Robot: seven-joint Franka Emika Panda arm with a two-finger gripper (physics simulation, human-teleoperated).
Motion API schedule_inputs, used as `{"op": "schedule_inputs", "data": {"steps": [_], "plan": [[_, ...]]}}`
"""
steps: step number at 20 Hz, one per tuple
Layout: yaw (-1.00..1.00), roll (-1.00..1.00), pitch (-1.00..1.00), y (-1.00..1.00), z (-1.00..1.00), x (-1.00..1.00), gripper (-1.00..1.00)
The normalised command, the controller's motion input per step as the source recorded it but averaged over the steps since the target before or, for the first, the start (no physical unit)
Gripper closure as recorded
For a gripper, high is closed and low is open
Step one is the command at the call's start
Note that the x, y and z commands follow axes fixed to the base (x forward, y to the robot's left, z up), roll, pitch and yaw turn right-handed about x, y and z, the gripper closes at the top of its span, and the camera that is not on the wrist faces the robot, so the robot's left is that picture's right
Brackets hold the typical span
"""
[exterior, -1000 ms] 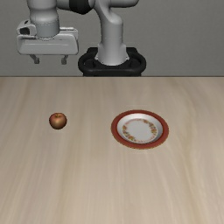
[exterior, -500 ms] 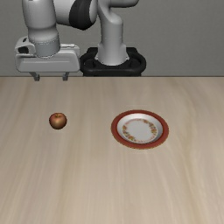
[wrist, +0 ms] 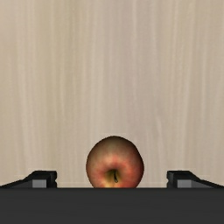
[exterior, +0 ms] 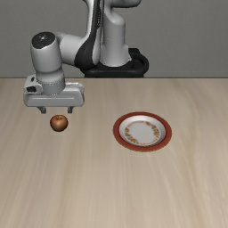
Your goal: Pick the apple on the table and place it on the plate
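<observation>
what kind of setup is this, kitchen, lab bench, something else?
Looks like a bare simulated tabletop test bench, not a furnished room: a plain light-wood table, a flat grey wall behind the arm's black base, and just an apple and a patterned plate laid out.

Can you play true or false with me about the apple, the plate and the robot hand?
1. The apple is on the plate. False: it lies on the table, apart from the plate.
2. The gripper hangs right above the apple. True.
3. The fingers squeeze the apple. False: they stand open, with the apple untouched between them.
4. The plate has a red rim. True.
</observation>
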Motion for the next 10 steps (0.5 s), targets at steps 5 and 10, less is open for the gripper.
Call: {"op": "schedule_inputs", "data": {"steps": [5, 10], "plan": [[0.0, 0.0, 0.0, 0.0, -1.0, 0.0, -1.0], [0.0, 0.0, 0.0, 0.0, 0.0, 0.0, 1.0]]}}
